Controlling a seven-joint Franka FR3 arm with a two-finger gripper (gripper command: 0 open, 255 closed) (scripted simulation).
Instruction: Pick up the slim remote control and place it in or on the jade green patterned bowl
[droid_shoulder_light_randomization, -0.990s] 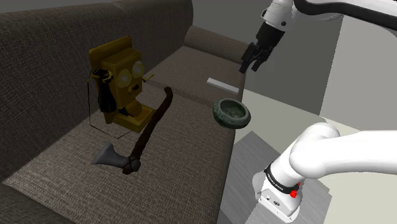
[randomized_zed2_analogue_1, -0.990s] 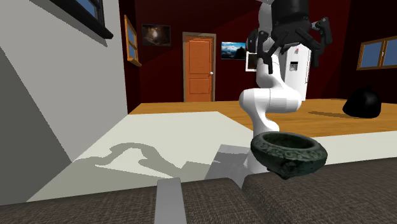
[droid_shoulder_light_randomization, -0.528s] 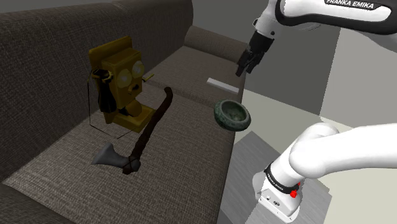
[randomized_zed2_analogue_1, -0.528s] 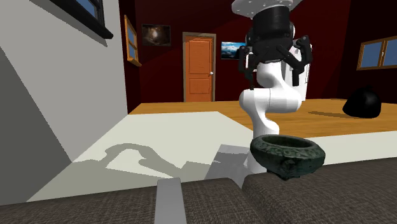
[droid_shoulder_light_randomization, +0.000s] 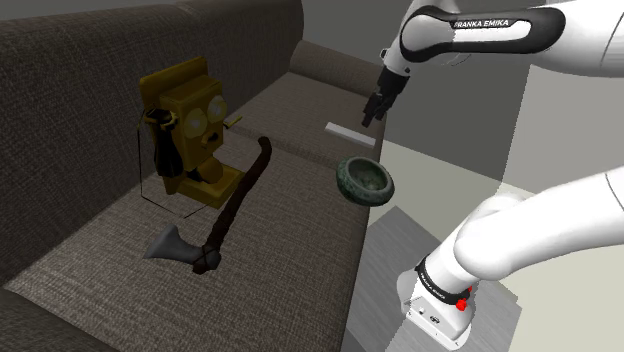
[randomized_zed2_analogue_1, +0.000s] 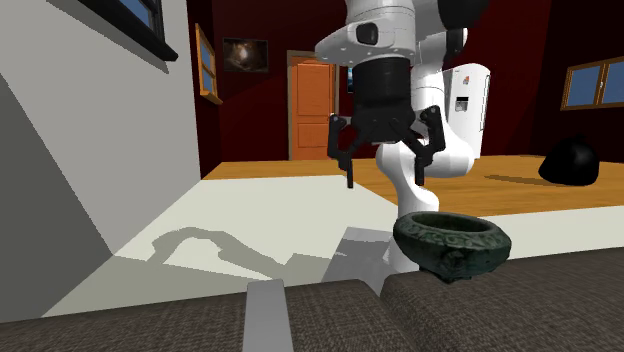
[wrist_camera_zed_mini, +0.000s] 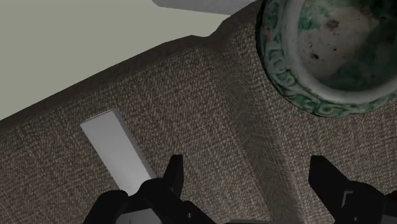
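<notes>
Sofa (droid_shoulder_light_randomization: 90, 70), dark woven cloth: your widest item, running under the claw (droid_shoulder_light_randomization: 373, 112) and well past it toward the shoulder view's left.

Phone (droid_shoulder_light_randomization: 190, 130), yellow, old box type, upright on the seat: the item farthest from the claw on that side.

Axe (droid_shoulder_light_randomization: 225, 220), dark handle and grey head, lying flat just beside the phone's base: also well apart from the claw.

Remote (droid_shoulder_light_randomization: 352, 134), pale grey slab, the task's thing: you find it flat on the seat near the sofa's front edge, below the claw and apart from it. In the wrist view the remote (wrist_camera_zed_mini: 118, 149) lies by one finger, its near end hidden behind that finger. The second exterior view puts the remote (randomized_zed2_analogue_1: 266, 315) low at the sofa's edge, under the claw (randomized_zed2_analogue_1: 386, 180) and off to one side.

Claw (wrist_camera_zed_mini: 249, 184), all black, pointing down at the seat: released, fingers spread wide, grasping nothing, hanging above the cushion seam.

Bowl (droid_shoulder_light_randomization: 364, 179), green with a patterned rim, upright on the next cushion: below the claw, across the seam from the remote. In the wrist view the bowl (wrist_camera_zed_mini: 280, 70) shows you a pale, speckled inside; in the second exterior view the bowl (randomized_zed2_analogue_1: 452, 240) sits lower than the fingertips.

Arm (droid_shoulder_light_randomization: 520, 25), white: it carries the claw in from the shoulder view's right.
</notes>
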